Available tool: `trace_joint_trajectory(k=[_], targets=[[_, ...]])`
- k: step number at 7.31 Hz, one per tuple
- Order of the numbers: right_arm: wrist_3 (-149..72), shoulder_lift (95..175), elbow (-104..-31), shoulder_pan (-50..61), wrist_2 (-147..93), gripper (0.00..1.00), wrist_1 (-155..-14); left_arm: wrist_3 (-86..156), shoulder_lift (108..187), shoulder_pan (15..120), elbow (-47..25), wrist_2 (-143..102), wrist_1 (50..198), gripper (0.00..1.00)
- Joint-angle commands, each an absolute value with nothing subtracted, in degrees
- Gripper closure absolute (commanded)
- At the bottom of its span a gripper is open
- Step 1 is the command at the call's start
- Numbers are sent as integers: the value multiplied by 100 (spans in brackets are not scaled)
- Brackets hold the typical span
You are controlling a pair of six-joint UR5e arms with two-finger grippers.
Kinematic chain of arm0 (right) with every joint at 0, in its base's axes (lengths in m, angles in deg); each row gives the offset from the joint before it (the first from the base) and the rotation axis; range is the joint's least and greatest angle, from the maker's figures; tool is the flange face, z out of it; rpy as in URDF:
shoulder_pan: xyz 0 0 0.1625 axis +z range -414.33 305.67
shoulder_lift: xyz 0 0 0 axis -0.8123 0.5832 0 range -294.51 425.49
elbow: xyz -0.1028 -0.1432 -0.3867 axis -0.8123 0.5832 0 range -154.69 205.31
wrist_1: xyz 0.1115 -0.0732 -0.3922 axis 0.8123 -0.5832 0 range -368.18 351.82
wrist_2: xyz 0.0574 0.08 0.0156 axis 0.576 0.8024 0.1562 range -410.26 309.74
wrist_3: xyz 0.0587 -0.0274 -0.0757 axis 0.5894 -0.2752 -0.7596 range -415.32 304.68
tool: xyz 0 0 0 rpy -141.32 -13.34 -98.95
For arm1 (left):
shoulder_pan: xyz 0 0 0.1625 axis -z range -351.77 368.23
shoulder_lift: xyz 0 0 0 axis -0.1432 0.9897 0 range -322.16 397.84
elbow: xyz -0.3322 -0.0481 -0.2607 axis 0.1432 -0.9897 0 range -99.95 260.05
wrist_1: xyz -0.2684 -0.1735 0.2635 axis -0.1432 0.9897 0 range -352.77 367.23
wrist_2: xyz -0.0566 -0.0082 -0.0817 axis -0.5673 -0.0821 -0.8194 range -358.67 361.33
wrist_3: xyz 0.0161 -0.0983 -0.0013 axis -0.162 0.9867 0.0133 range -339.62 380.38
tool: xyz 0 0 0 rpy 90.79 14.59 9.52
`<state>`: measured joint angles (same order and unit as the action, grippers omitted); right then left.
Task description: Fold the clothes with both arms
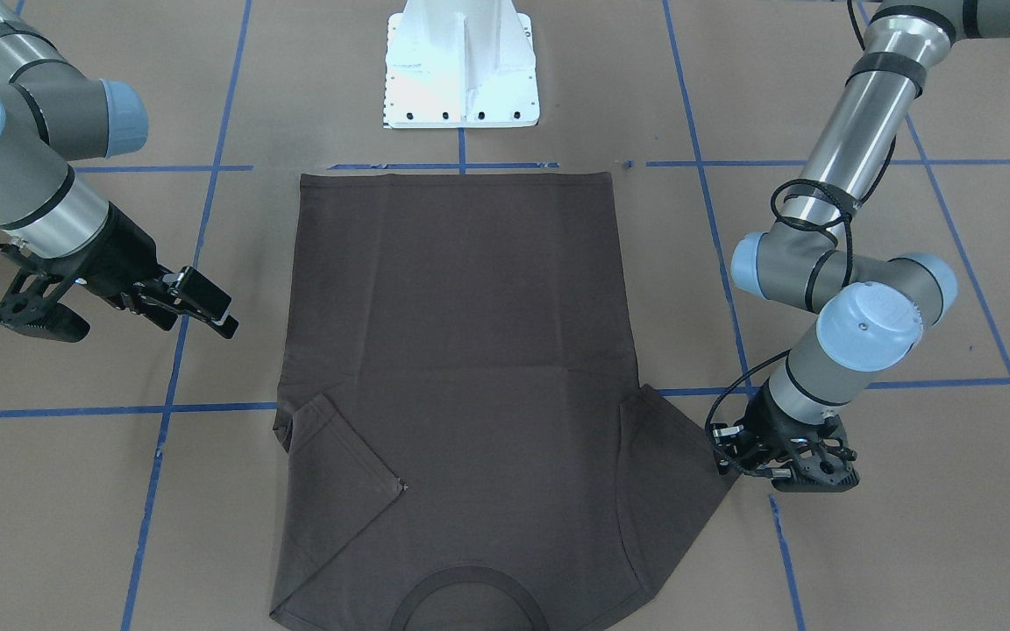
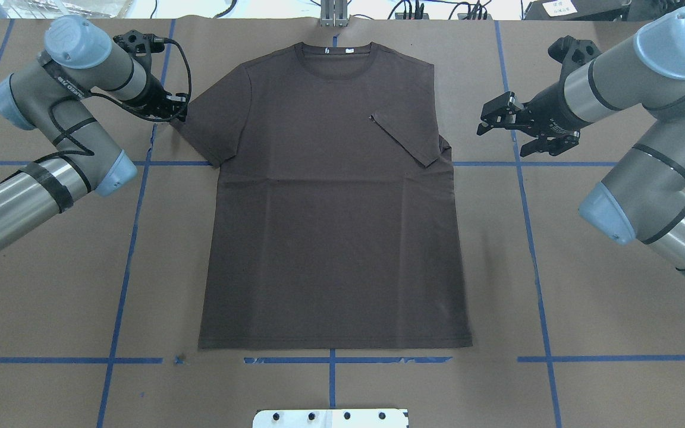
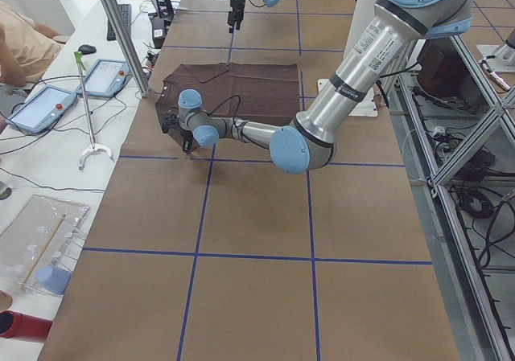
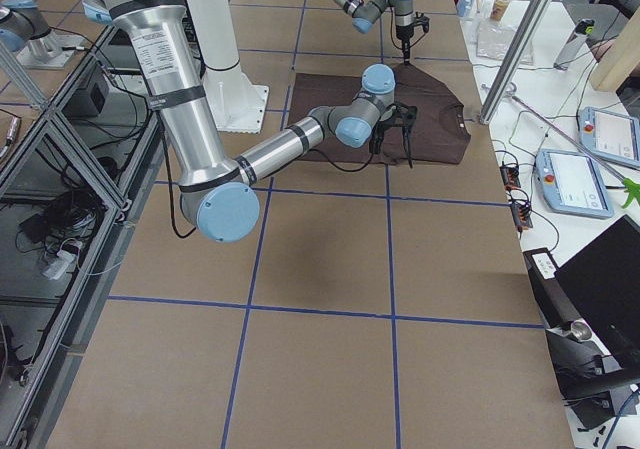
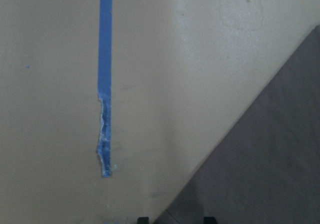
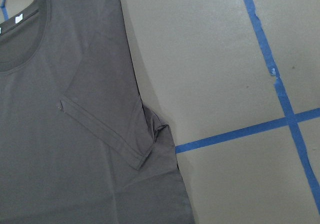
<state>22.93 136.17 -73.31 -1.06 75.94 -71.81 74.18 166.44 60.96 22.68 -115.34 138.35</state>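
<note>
While the T-shirt (image 2: 330,226) lies flat on the bench (image 2: 586,285), the left pincer (image 2: 179,112) sits at the tip of its spread sleeve (image 2: 214,119) — jaws apart, cloth edge between — and the right pincer (image 2: 506,132) hovers open, clear of the folded sleeve (image 2: 408,137).

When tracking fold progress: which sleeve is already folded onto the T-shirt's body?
The sleeve on the robot's right, folded inward over the chest; the left sleeve lies spread flat outward, the left tool at its edge.
</note>
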Motion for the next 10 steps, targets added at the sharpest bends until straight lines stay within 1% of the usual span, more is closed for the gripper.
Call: trace_joint_trajectory(k=[1, 2, 6, 7, 8, 10], targets=[[2308, 13616, -7330, -106, 7595, 0, -7181, 7417, 16651, 6088, 2284, -11539, 13828, 96], [2308, 13616, -7330, -106, 7595, 0, -7181, 7417, 16643, 6088, 2284, -11539, 13828, 100], [2334, 13589, -7374, -106, 7595, 0, -7181, 7442, 16651, 6106, 2249, -11530, 13793, 99], [2343, 13581, -7383, -106, 7595, 0, -7181, 7417, 16643, 6140, 2257, -11530, 13767, 53], [2343, 13581, -7391, -106, 7595, 0, -7181, 7443, 16634, 6149, 2257, -11530, 13766, 41], [2343, 13581, -7409, -106, 7595, 0, -7181, 7610, 16643, 6149, 2266, -11530, 13784, 41]])
